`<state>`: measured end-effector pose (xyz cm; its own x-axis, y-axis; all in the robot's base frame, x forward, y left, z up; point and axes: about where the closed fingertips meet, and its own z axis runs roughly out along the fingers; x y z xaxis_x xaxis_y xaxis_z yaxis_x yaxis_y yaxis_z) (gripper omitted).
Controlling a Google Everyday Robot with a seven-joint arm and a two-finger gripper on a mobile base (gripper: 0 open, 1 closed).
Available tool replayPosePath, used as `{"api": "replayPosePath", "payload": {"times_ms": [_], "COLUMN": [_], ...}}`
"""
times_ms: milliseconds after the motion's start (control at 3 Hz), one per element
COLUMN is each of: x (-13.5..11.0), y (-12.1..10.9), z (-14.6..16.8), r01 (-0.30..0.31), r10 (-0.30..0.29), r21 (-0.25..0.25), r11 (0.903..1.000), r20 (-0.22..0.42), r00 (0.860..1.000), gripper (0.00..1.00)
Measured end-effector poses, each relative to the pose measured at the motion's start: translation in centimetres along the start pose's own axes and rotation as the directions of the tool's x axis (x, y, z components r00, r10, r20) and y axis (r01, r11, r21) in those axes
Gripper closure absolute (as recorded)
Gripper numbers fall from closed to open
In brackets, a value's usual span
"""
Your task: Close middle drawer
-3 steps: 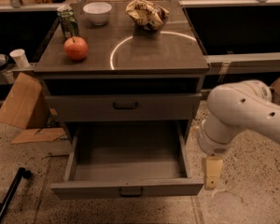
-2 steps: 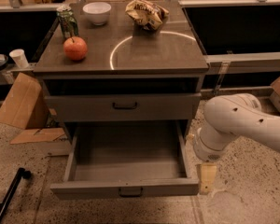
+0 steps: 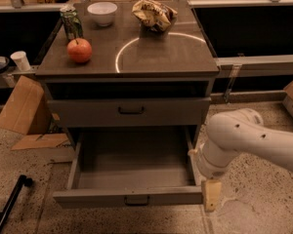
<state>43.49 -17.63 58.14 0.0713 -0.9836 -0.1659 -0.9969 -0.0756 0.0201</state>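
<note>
The middle drawer [image 3: 132,165] of the grey cabinet is pulled far out, and its plain grey tray is empty. Its low front [image 3: 88,198] faces me, with a small dark pull [image 3: 136,199] at the centre. Above it, the taller-fronted top drawer [image 3: 131,111] is shut. The lowest drawer is hidden under the open one. My white arm [image 3: 249,138] reaches in from the right. My gripper [image 3: 211,195] points down at the right end of the drawer front, touching it or very close to it.
On the cabinet top [image 3: 156,57] are a red apple [image 3: 79,50], a green can [image 3: 71,21], a white bowl [image 3: 102,12] and a crumpled snack bag [image 3: 155,14]. Cardboard pieces [image 3: 24,106] lie on the floor at the left. A black pole [image 3: 10,204] lies at the lower left.
My arm has swung left and down. The gripper has moved from beside the drawer's right side in to the right end of its front. The drawer looks equally far out.
</note>
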Motion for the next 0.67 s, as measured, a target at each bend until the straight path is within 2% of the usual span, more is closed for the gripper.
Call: {"api": "replayPosePath", "payload": {"times_ms": [333,667], "x": [-1.8,-3.4], "y": [2.6,5.1], "z": [3.2,6.0], "r01": [0.092,0.163], "r10": [-0.092,-0.161], "r21": [-0.011,-0.029], "r11": [0.9957,0.9862], "r20": [0.035,0.062], "r00": [0.995,0.985], "gripper": [0.25,0.49]}}
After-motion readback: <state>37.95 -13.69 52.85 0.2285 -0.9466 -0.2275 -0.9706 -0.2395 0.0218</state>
